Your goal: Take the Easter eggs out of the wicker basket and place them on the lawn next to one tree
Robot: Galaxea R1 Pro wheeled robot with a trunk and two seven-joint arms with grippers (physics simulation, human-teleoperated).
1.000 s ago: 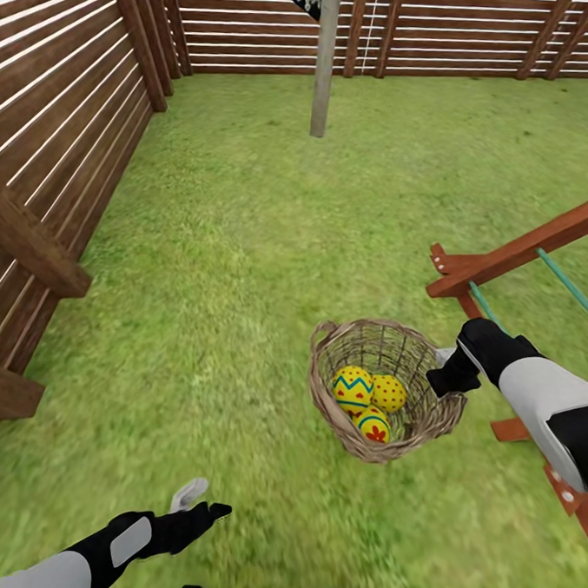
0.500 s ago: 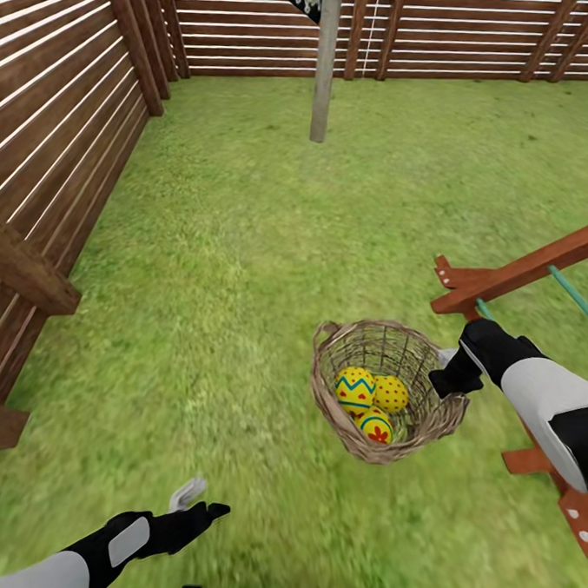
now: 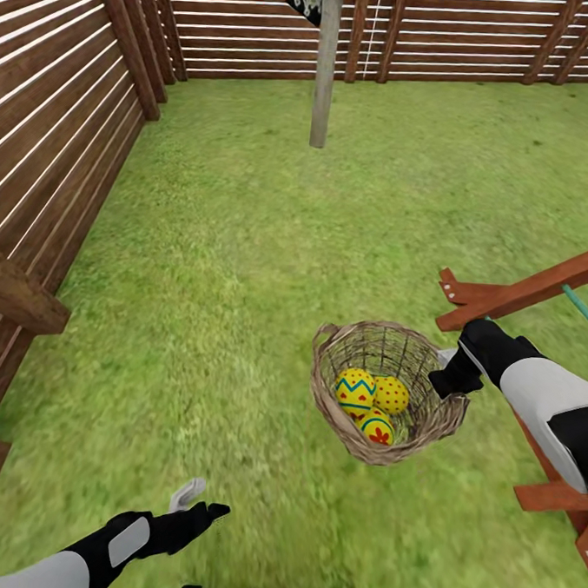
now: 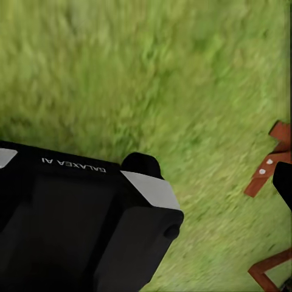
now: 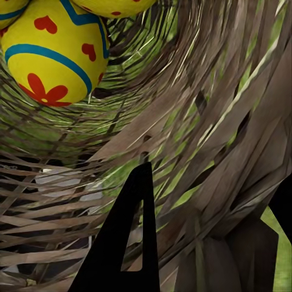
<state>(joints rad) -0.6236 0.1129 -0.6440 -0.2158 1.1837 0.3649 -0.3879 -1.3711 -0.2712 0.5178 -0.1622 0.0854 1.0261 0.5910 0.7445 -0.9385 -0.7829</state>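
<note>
basket vs gripper: my right gripper [image 3: 450, 371] is clamped on the rim of the wicker basket [image 3: 335, 399], on the side nearest my right arm, so the basket hangs off it toward the middle of the head view, tilted a bit, looks lifted off the lawn [image 3: 245, 239].

eggs: all three Easter eggs [image 3: 373, 400] sit bunched in the bottom of the basket, touching each other. In the right wrist view one egg [image 5: 52, 58] is right there in plain view inside the basket, with a dark finger [image 5: 125, 243] pressed on the wicker.

tree: pale trunk [image 3: 325, 65] is straight ahead near the back fence [image 3: 484, 36], well apart from the basket. That's the way I guess the load has to go.

right arm pose: reaching in from the right, forearm angled toward the basket.

left arm: left gripper [image 3: 196, 499] is low near my base with its fingers apart, nothing in it, hovering over grass. It's the farther one from the eggs.
</note>
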